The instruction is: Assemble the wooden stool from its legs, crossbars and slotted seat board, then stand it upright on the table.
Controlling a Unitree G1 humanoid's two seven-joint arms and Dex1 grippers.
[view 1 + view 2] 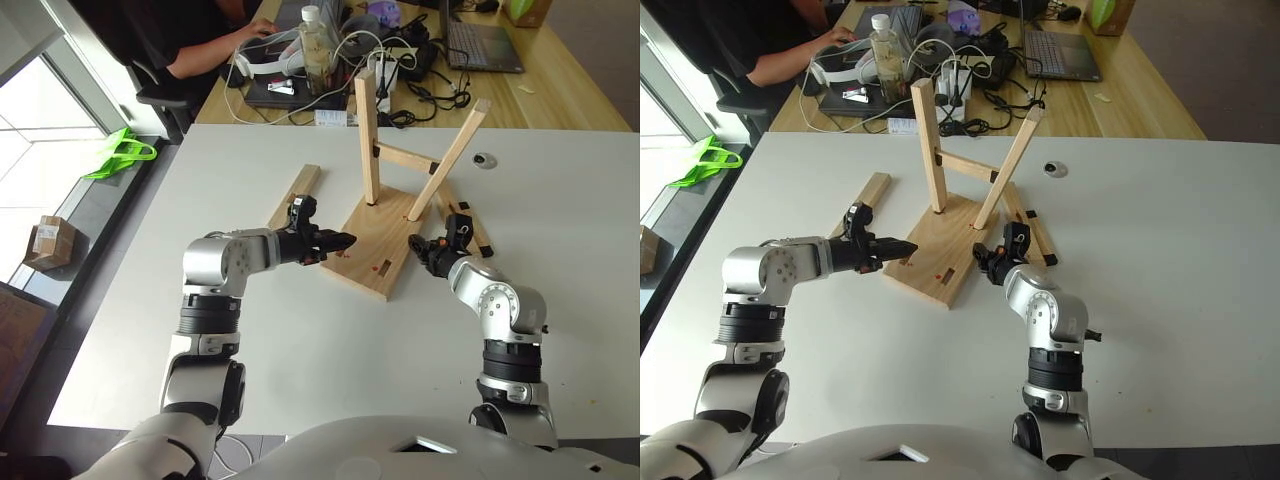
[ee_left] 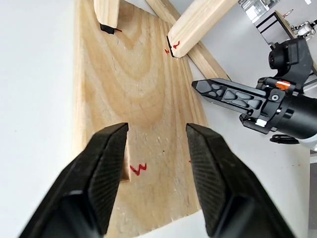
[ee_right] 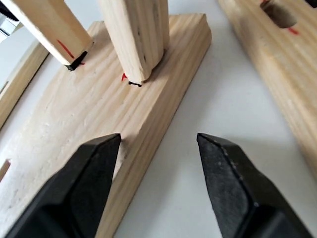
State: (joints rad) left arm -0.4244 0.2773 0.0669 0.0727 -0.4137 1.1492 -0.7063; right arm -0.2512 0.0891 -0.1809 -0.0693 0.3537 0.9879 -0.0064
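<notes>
Brace the seat board, lying flat on the table with two legs and a crossbar standing in it, before fitting the loose leg. Hold it level; avoid tipping the standing legs. Left gripper: spread over the board's near-left corner, empty. Right gripper: spread astride the board's right edge, gripping nothing.

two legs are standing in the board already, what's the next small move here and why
Probably swing the left gripper over to the loose leg lying beside the seat board and close on it. It and the right gripper are open, holding nothing, and only the board's far end carries standing legs.
</notes>
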